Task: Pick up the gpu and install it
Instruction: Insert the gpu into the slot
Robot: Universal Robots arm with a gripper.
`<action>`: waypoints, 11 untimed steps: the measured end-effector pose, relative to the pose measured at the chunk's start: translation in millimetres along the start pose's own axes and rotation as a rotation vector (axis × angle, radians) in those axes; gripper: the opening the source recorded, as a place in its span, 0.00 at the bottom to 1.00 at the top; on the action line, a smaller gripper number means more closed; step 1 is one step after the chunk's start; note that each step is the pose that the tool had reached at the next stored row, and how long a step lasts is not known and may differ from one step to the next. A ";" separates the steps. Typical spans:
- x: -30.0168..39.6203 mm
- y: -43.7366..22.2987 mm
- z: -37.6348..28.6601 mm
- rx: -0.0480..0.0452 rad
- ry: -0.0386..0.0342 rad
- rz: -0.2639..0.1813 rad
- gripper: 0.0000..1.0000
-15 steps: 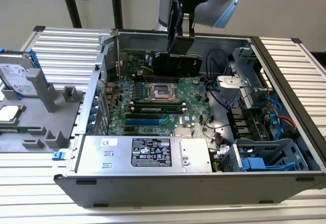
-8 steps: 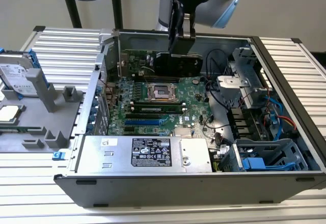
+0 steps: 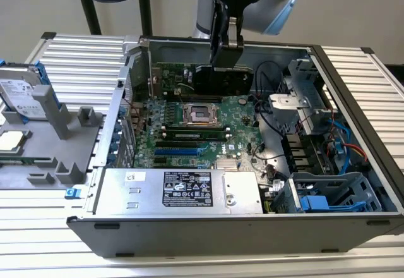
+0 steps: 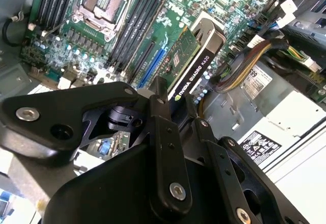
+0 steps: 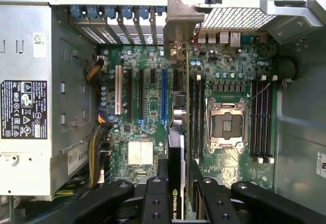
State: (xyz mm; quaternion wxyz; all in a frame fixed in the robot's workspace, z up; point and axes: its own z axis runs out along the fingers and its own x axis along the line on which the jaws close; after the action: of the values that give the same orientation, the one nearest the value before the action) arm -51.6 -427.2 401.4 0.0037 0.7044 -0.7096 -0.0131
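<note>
Room above motherboard (image 3: 243,121), except the gpu (image 3: 224,79); power supply (image 3: 183,189), drive cage (image 3: 302,92) alongside.

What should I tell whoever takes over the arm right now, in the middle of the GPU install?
Gripper: shut on the gpu, which is held on edge between its fingers.
Gpu: lifted clear and hanging above the motherboard inside the open computer case. In the first wrist view it runs parallel to the expansion slots, close to the blue slot.
Done: pick-up.
Left: the card is not yet seated in any slot.
</note>
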 end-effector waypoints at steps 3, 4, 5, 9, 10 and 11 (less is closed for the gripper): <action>0.0 0.0 1.0 0.0002 0.0001 0.000 0.00; 0.0 0.0 1.6 0.0004 0.0001 0.000 0.00; 0.0 0.0 2.2 0.0008 0.0000 0.000 0.00; 0.1 -0.1 4.8 0.0023 0.0001 0.000 0.00; 0.1 -0.1 5.1 0.0026 0.0001 0.000 0.00; 0.1 -0.1 5.1 0.0027 0.0001 0.000 0.00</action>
State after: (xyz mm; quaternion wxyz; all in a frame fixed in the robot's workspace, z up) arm -51.6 -427.2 396.3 0.0028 0.7044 -0.7097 -0.0121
